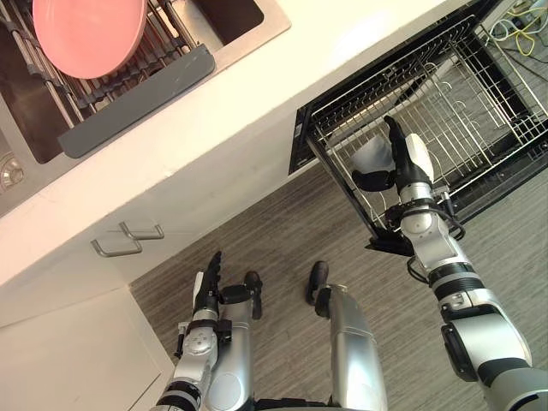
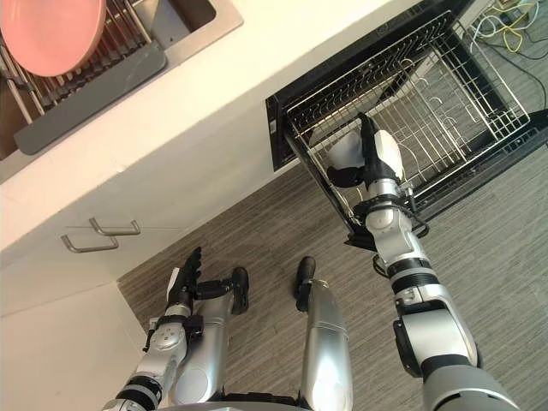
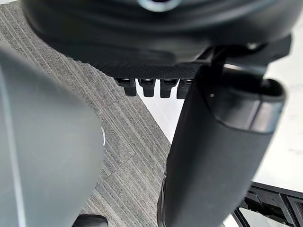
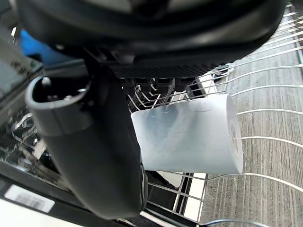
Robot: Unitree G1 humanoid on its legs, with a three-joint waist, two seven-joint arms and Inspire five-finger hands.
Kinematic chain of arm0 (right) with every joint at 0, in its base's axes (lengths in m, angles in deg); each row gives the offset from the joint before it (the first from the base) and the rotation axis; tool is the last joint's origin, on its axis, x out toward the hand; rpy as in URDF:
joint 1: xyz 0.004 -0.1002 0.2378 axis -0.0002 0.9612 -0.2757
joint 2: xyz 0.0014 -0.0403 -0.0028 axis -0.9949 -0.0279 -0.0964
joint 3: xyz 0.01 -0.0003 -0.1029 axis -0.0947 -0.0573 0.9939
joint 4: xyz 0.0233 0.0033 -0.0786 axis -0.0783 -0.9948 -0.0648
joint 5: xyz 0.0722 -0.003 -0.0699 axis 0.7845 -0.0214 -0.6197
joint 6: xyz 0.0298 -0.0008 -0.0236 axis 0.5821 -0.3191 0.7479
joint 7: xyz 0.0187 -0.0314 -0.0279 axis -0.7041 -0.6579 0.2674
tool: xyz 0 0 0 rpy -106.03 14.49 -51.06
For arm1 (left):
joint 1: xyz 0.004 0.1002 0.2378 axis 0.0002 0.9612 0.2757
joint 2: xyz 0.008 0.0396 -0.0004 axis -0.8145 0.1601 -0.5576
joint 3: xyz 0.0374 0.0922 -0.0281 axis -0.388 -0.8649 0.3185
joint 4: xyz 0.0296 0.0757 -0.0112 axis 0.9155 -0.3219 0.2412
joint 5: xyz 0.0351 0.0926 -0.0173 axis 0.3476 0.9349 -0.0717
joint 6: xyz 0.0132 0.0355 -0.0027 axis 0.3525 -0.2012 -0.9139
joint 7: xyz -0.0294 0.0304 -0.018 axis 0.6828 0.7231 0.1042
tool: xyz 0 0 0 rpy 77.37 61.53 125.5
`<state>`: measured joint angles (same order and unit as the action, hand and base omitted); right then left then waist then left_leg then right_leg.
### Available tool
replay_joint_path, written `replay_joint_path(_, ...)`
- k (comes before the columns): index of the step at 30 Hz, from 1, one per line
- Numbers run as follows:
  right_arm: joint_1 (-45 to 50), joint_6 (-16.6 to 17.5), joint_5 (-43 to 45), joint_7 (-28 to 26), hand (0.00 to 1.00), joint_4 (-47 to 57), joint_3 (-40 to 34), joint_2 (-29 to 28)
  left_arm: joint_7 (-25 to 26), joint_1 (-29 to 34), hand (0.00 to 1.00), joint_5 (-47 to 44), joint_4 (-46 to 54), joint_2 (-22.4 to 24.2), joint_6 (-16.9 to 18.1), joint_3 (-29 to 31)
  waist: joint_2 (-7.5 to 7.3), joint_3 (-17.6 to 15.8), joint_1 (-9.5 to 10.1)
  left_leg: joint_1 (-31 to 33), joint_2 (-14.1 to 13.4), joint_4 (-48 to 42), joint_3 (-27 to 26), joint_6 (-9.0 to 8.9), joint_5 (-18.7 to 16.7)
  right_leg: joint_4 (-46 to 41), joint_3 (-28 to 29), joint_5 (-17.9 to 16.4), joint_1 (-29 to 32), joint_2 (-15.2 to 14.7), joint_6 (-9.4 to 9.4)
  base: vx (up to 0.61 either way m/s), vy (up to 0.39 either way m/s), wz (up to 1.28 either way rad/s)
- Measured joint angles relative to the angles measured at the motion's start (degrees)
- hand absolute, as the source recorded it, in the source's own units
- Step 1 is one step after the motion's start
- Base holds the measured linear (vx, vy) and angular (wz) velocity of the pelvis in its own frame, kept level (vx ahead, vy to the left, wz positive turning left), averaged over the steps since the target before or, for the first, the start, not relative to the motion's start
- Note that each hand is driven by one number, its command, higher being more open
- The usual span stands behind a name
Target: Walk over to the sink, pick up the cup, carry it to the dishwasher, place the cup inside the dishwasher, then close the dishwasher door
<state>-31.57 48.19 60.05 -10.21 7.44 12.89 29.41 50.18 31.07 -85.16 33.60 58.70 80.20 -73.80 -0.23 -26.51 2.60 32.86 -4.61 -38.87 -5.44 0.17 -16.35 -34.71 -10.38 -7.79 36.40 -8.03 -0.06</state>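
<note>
Kitchen floor [image 1: 257, 231], left eye view: grey striped covering below a white countertop [image 1: 257, 94] and white cabinet fronts with two wire handles [image 1: 128, 240].
- Sink [image 1: 235, 21]: set in the countertop at upper left, with a pink plate [image 1: 90, 34] standing in a drainer and a grey mat [image 1: 137, 103] along its edge.
- Dishwasher [image 1: 300, 141]: open under the counter, with its wire rack [image 1: 479, 111] drawn out over the lowered door [image 1: 497, 187].
- Right hand [image 1: 411, 167]: over the rack's near corner. The white cup [image 1: 372, 156] lies loose below the palm, thumb open beside it, fingers nearly straight along its far side.
- Left hand [image 1: 208, 287]: low beside the cabinet, fingers straight, holding nothing.

Right eye view: same layout. The cup sits within the rack's outline, well apart from the sink.

Left wrist view: straight fingers and thumb over floor and cabinet front, with nothing between them.

Right wrist view: the cup lies on its side, loose beyond the open thumb [image 4: 94, 156] and fingers, by the rack's wires. Whether it touches them cannot be told.

Step in hand, by judgement: drawing the hand away from the cup.
- Leave the cup lying as it is.
- Lift the hand straight up, clear of the rack's rim.
- The rack likely needs sliding in before the door will shut.
</note>
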Motion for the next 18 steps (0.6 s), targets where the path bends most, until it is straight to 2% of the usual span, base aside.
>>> replay_joint_path(4,4.9,-0.03,0.04,0.84,1.0,6.08,-2.31,-2.34,-0.03,0.03,1.0,-0.93,-1.21,-0.01,-0.21,-0.49,-0.15,0.05,-0.63,-2.82,0.39,1.71,-0.09,-0.05,0.49,1.29,0.15,0.06,-2.39,-0.08,0.08,0.0,0.0,0.0)
replay_joint_path(8,10.72,0.01,0.15,1.66,1.0,12.98,-4.56,-4.61,-0.06,0.32,1.0,-0.92,-1.67,-0.35,-1.14,-1.04,-0.95,0.29,-1.24,-5.84,0.84,5.67,-0.21,-0.24,2.1,4.3,0.0,1.01,-5.05,0.03,0.15,0.01,-0.006,0.01)
replay_joint_path(11,16.61,0.05,0.16,1.83,1.0,19.56,-6.27,-7.48,-0.21,1.45,1.0,-0.87,-2.03,-0.37,-1.85,-1.4,-1.37,0.47,-2.05,-10.43,1.22,9.91,-0.22,-0.35,3.38,7.22,-0.35,1.6,-9.21,0.2,0.33,0.1,-0.021,0.01)
replay_joint_path(15,25.5,1.41,0.15,1.83,1.0,26.37,-6.28,-12.22,-0.79,2.71,1.0,-0.45,-4.17,-1.06,-2.59,-1.4,-3.73,3.31,-2.69,-16.16,1.36,17.16,-0.78,-0.79,5.77,12.93,-0.33,3.07,-13.9,1.12,0.38,0.11,-0.022,-0.05)
replay_joint_path(18,31.21,1.65,0.18,1.26,1.0,30.63,-6.39,-15.33,-1.67,3.74,1.0,1.05,-4.66,-1.06,-3.07,-1.45,-4.26,4.54,-2.95,-20.16,1.32,21.77,-1.19,-0.86,7.22,17.79,-0.42,4.72,-17.82,1.91,0.59,0.11,-0.005,-0.07)
